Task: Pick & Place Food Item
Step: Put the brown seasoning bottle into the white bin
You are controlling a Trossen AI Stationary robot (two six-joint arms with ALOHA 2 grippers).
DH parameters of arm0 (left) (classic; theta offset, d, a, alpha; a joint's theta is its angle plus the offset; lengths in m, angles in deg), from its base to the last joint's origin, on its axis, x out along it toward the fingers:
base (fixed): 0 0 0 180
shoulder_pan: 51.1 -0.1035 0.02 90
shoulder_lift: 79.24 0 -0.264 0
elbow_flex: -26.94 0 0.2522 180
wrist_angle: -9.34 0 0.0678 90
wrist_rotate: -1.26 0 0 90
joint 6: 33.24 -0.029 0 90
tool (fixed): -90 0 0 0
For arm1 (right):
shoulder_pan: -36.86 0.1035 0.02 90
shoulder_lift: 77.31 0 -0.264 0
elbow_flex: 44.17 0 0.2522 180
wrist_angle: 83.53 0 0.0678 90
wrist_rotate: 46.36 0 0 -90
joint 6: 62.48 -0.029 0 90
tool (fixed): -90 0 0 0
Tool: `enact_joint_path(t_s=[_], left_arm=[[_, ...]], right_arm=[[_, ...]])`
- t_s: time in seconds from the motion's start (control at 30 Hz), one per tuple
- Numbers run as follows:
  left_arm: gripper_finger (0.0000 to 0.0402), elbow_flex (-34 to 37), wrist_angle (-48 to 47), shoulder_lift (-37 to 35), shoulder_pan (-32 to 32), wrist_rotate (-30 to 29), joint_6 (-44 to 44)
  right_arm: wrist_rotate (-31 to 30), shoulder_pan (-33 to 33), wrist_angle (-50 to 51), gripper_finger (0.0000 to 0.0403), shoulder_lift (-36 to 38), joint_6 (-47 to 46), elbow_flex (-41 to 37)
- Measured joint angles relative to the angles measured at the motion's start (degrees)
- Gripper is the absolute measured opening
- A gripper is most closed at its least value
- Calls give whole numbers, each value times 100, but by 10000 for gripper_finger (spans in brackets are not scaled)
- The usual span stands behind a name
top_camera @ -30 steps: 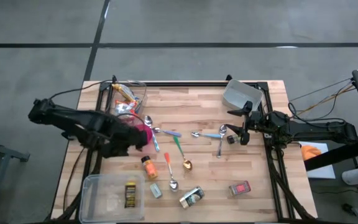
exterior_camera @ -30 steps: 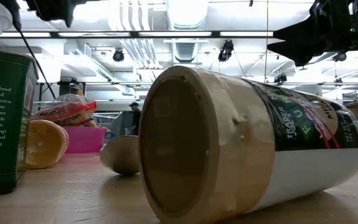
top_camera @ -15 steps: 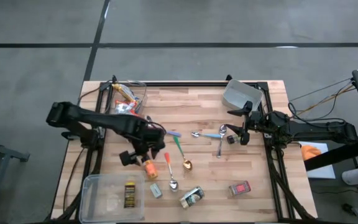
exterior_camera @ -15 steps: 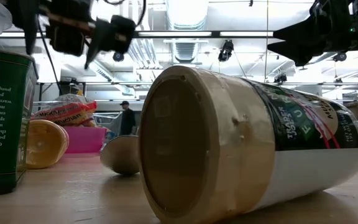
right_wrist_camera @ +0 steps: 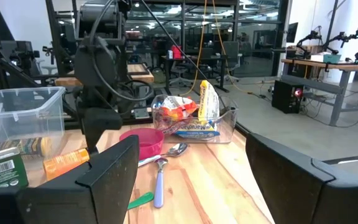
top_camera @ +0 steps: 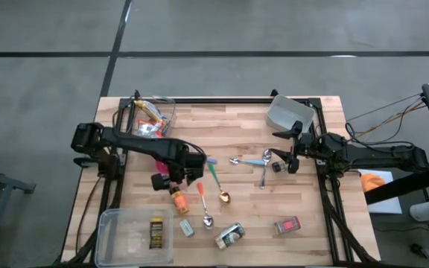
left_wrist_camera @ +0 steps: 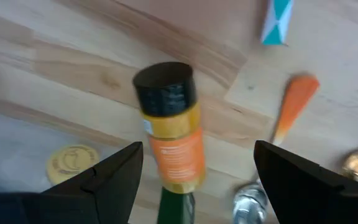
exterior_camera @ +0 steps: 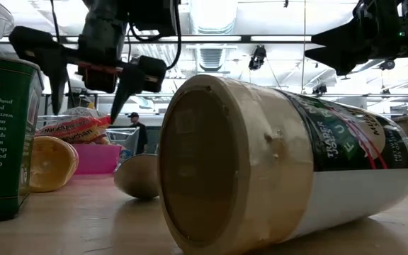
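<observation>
Left pincer (top_camera: pixel 171 183) open, empty, poised above orange bottle (top_camera: pixel 178 201); bottle not yet gripped; placing outstanding; right pincer (top_camera: pixel 284 155) open, idle

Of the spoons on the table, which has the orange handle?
The spoon nearest the left gripper, lying right beside the orange bottle. Its handle is orange; the neighbouring one has a green handle, and the others show blue or bare metal.

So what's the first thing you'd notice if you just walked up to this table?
Probably the left gripper, jaws open, hanging right over a little orange bottle with a black cap lying near the middle of the table. Colourful spoons are scattered beside it, and a clear bin sits at the front left corner.
</observation>
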Motion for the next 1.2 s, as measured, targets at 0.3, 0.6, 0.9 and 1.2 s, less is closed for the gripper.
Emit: enact_joint_path(t_s=[0.3,0.6,0.9,1.2], left_arm=[[307,400,178,-28,42,305,222],[307,1220,1403,-26,79,328,313],[303,1692,2218,-26,85,365,464],[207,1684,2213,-28,90,326,455]], right_arm=[[0,0,2,290,0,0,2],[0,0,2,290,0,-2,2],[0,0,4,290,0,0,2],[0,-1,4,290,0,0,0]])
